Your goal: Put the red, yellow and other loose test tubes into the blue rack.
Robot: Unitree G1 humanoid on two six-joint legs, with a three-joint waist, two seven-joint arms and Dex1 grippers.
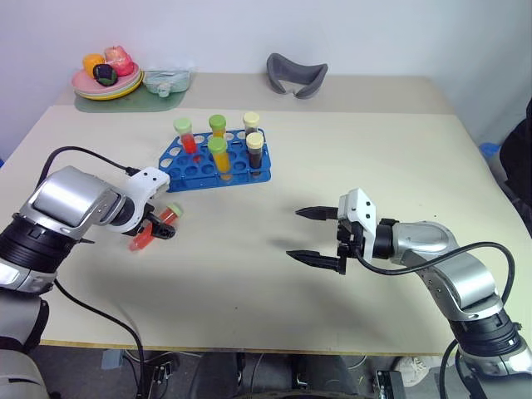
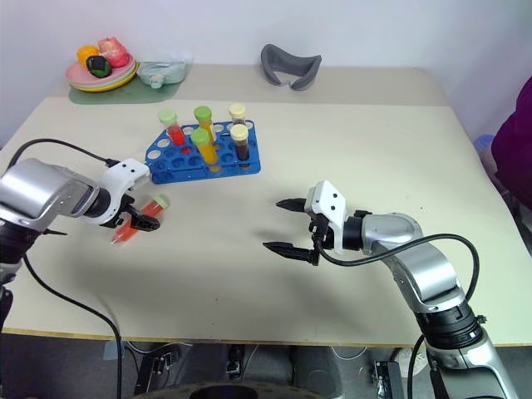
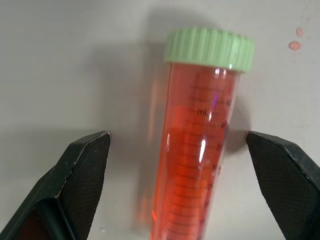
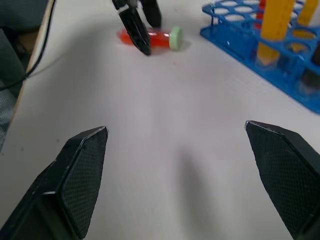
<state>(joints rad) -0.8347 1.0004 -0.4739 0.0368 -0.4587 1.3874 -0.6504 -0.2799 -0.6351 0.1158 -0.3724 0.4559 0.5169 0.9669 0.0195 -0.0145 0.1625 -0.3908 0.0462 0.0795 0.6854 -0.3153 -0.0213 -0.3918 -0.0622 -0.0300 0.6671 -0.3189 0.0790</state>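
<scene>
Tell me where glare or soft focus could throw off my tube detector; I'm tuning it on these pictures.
Left wrist view: a bright streak of glare runs down the red tube, and its lower end is soft beside the open left end effector. Right wrist view: the blue rack and its tubes look blurred. Left eye view: even light, soft shadows on the table.

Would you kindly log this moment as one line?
left tool: open, straddling red tube lying on table | right tool: open, empty | rack: five tubes

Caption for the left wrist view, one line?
Open left tool straddling the red tube, which lies on the table, fingers clear of it.
</scene>
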